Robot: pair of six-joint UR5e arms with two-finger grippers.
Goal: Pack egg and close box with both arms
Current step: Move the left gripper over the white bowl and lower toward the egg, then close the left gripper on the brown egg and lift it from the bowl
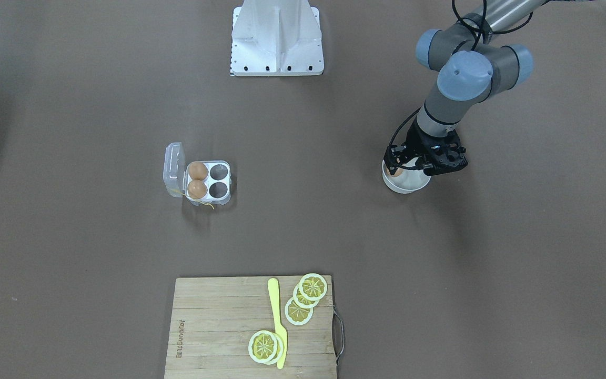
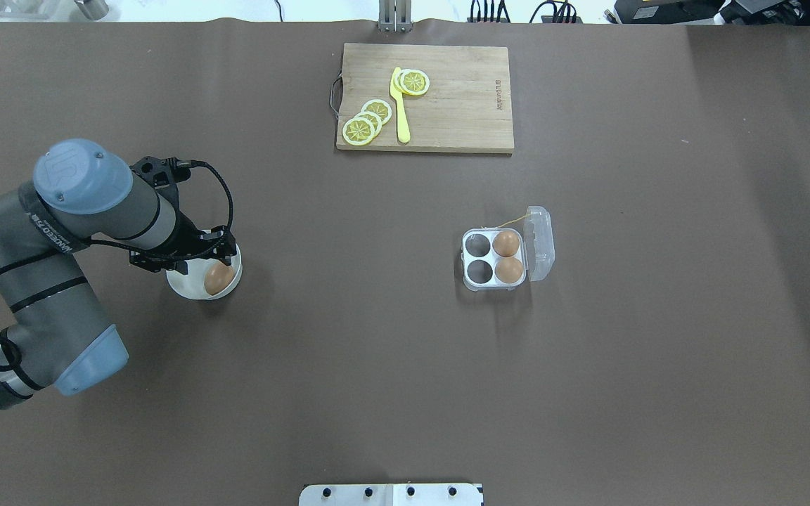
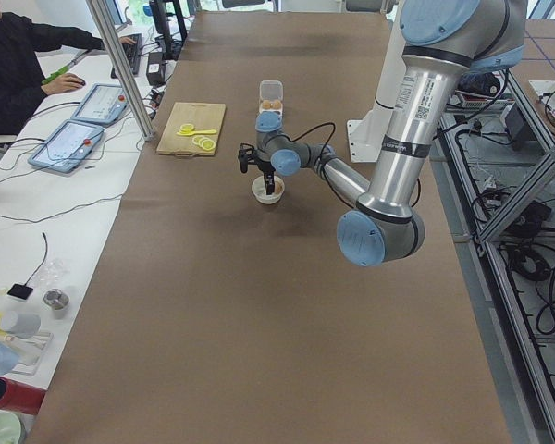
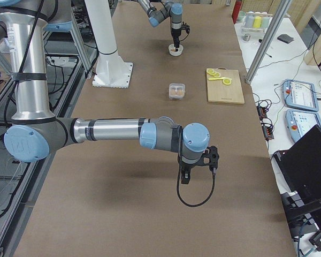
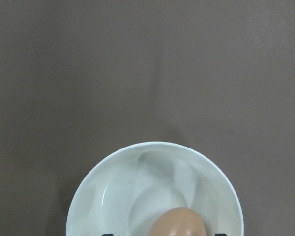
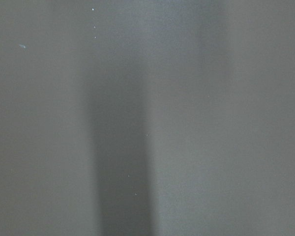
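Note:
The clear egg carton (image 2: pixel 493 258) stands on the brown table with its lid (image 2: pixel 540 242) swung open. It holds two tan eggs (image 2: pixel 505 243) in the cells by the hinge; its other two cells are empty. It also shows in the front view (image 1: pixel 208 180). A third egg (image 2: pixel 218 278) lies in a white bowl (image 2: pixel 180 288). My left gripper (image 2: pixel 221 266) hangs over that bowl, open, with its fingertips (image 5: pixel 106 234) on either side of the egg (image 5: pixel 179 222). My right gripper (image 4: pixel 198 166) shows only in the right side view, over bare table; I cannot tell its state.
A wooden cutting board (image 2: pixel 461 105) with lemon slices (image 2: pixel 366 123) and a yellow knife (image 2: pixel 400 105) lies at the table's far edge. The white robot base (image 1: pixel 276 39) stands at the robot's side. An operator (image 3: pixel 18 65) sits beside the table.

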